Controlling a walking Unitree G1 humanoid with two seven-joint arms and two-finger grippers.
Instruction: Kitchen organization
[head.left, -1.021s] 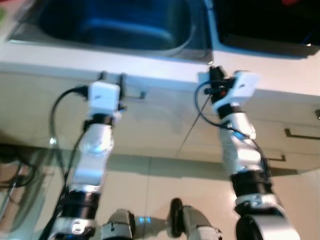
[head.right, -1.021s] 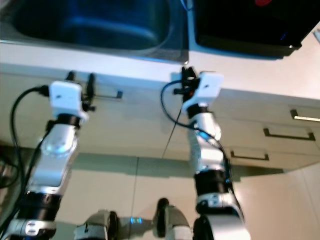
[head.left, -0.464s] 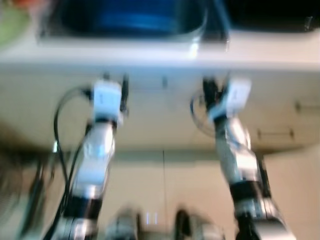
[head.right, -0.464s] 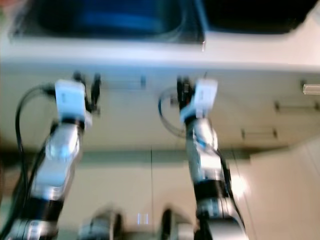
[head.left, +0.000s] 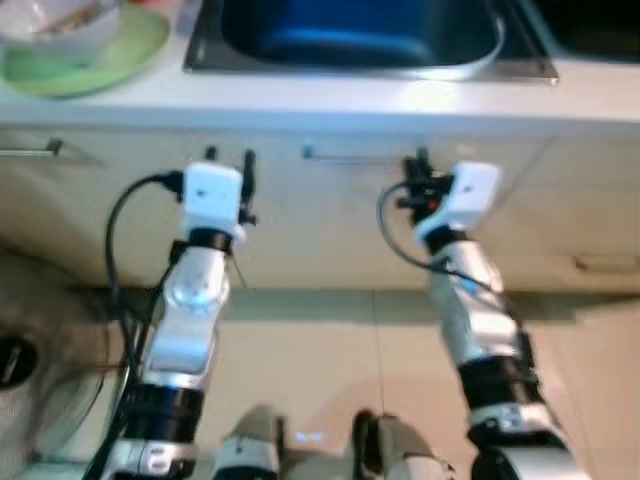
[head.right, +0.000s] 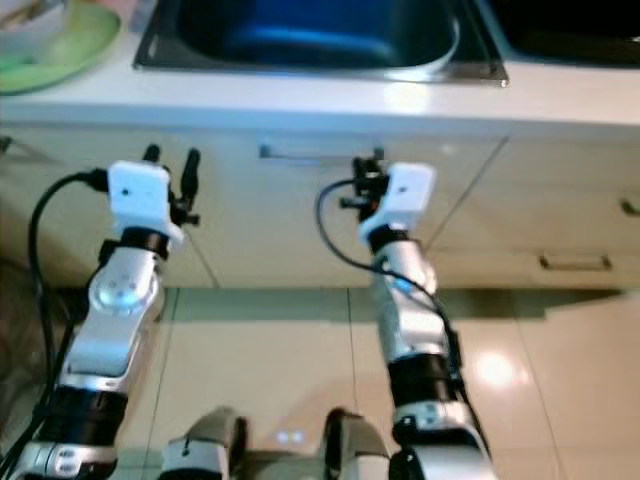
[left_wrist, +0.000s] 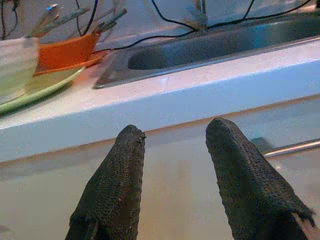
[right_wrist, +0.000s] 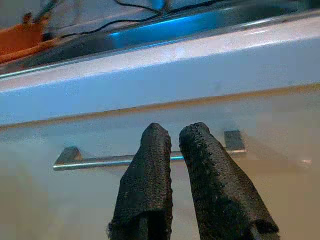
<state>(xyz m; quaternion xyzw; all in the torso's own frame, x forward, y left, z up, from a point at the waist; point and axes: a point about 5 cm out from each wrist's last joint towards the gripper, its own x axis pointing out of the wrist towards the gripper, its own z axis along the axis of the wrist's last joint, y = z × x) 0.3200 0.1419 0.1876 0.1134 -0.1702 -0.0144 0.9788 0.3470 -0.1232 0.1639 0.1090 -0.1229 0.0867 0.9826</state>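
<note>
We stand before the sink (head.left: 350, 40) with both arms raised toward the cabinet front under the counter (head.left: 300, 100), and the step in hand looks to us like a move to the left along the counter, past the cabinet handle (right_wrist: 150, 159), the long metal bar fixed across the door just below the counter edge. To pull the handle well, we would have to square the right gripper (right_wrist: 172, 137) to the bar, spread its fingers before closing in, and bring one finger over the bar and one under it, so that the pull runs straight outward and does not twist the door (a skewed grip on a thin bar tends to slip). The right gripper hovers in front of the handle, near its middle, with its two black fingers drawn nearly together, only a narrow slit between them, and it holds nothing; from the wrist view we cannot tell whether the tips touch the bar. The left gripper (left_wrist: 170, 135) hangs beside it in front of the bare cabinet face, its fingers spread wide and empty, touching nothing we can see. On the counter to our left sit a green plate (head.left: 90, 60) and an orange bowl (left_wrist: 70, 50) with utensils, well apart from both grippers.
</note>
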